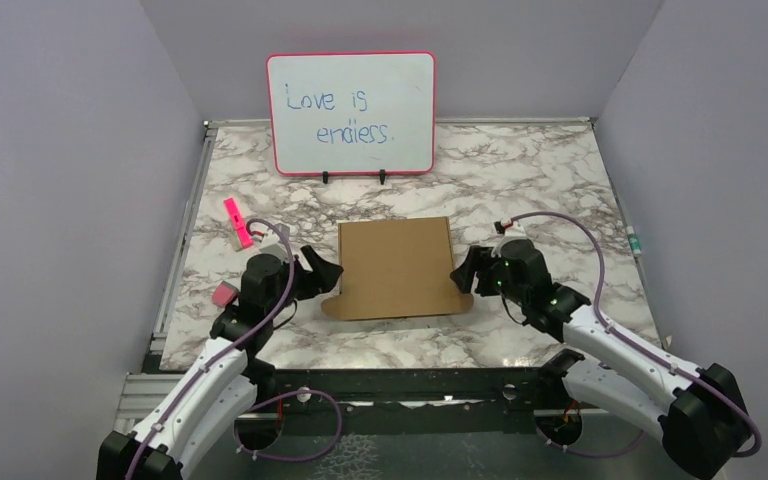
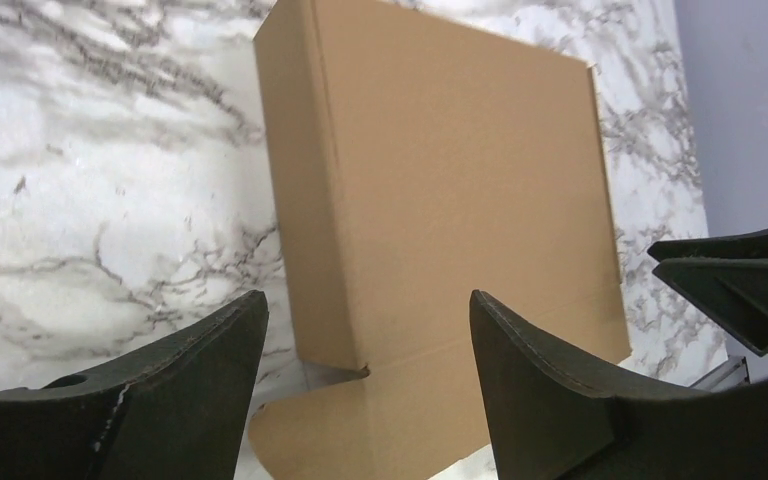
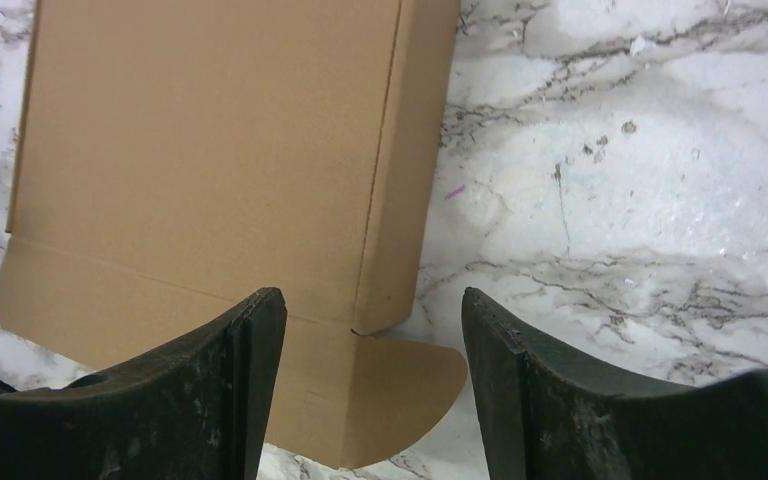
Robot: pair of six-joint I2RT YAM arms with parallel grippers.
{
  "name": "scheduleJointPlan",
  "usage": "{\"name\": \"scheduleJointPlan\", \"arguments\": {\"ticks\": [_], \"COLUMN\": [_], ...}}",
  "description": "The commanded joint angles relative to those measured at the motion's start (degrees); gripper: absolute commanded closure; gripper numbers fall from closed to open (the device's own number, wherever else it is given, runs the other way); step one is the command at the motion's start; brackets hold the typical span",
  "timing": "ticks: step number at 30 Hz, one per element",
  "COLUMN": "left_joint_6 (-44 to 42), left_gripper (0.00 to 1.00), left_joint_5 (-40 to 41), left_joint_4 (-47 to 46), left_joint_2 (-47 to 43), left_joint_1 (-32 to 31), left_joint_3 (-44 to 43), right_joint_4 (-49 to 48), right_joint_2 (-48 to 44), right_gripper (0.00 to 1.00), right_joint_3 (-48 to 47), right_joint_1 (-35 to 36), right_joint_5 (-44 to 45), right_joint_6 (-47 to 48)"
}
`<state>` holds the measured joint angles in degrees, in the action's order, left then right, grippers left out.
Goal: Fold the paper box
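The paper box [image 1: 397, 265] is plain brown cardboard lying flat in the middle of the marble table, lid down, with a front flap spread toward me that ends in rounded ears [image 3: 410, 395] at both near corners. My left gripper [image 1: 322, 272] hovers open just off the box's left near corner [image 2: 360, 365], nothing between its fingers. On the other side my right gripper [image 1: 463, 274] stands open beside the right near corner, also holding nothing. Both wrist views show the box [image 2: 440, 190] [image 3: 210, 150] lying beyond the open fingers.
A pink-framed whiteboard [image 1: 351, 113] with blue writing stands at the back. A pink marker [image 1: 237, 222] lies at the left, and a small pink-and-grey eraser [image 1: 223, 294] sits near the left arm. Purple walls close in both sides.
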<state>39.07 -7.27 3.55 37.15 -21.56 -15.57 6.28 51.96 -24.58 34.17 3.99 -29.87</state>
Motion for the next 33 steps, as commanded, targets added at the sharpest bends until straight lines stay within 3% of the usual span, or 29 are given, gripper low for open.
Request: {"name": "scheduleJointPlan", "arguments": {"ticks": [1,10,24,29,33], "left_joint_6": [-2.8,-4.1,-5.8,-7.2,-10.0], "left_gripper": [0.25,0.27,0.35,0.33,0.23], "left_joint_5": [0.5,-5.2,-0.6,1.7,3.3], "left_joint_4": [-0.6,-8.0,-20.8,-20.4,-12.6], "left_joint_2": [1.6,13.8,27.7,31.7,28.5], "left_joint_1": [-0.2,-0.4,-1.7,-1.7,-1.1], "left_joint_3": [-3.2,-3.8,-5.1,-9.9,-15.9], "right_joint_4": [-0.9,-4.5,-12.6,-12.7,-8.2], "right_joint_2": [0.2,7.1,15.7,16.6,14.6], "right_gripper": [0.30,0.30,0.31,0.31,0.27], "right_joint_3": [-3.0,-2.3,0.8,-0.2,-2.9], "right_joint_1": [0.0,0.0,0.0,0.0,0.0], "right_joint_5": [0.5,-0.8,-0.7,-1.2,-1.8], "right_joint_6": [2.9,3.4,2.5,3.8,6.3]}}
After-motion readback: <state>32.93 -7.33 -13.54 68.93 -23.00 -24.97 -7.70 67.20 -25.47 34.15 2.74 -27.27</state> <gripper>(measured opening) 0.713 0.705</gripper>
